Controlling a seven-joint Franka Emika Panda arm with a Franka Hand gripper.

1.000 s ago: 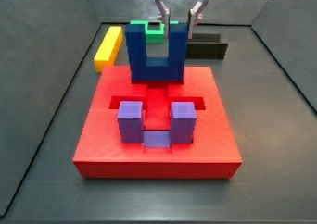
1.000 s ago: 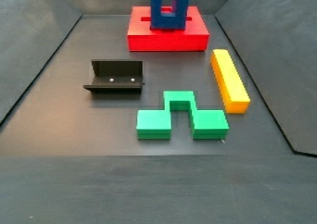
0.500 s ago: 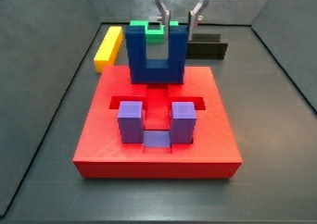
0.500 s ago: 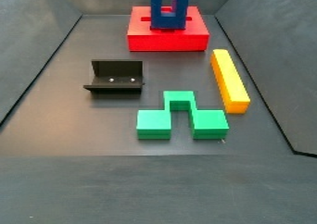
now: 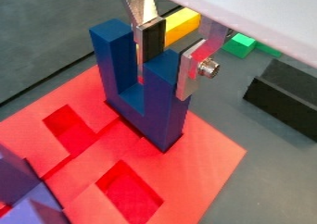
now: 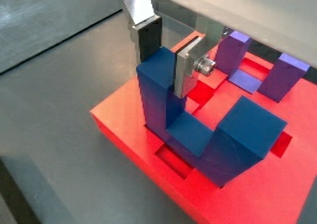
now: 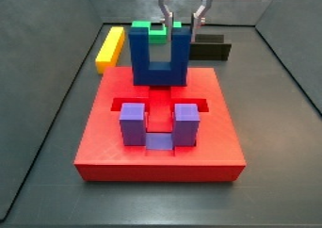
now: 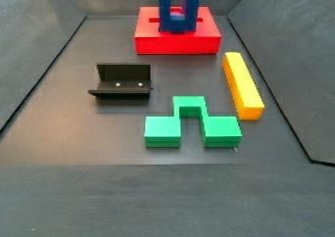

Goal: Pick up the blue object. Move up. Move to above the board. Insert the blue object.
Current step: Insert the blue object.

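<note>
Red and by far the largest thing you see, the board [image 7: 157,133] carries the blue object [image 7: 160,57] upright on its far end, base down at a recess, though you cannot quite tell how deep it sits. Nearer you, the purple U-shaped block [image 7: 158,125] stands in the board too. Your gripper [image 5: 169,54] is above the far end, its silver fingers [image 5: 194,67] pinching one blue prong.

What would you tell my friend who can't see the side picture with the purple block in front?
The gripper grips one prong of the blue object, standing upright at the far end of the red board. A purple U-shaped block sits nearer the camera.
</note>
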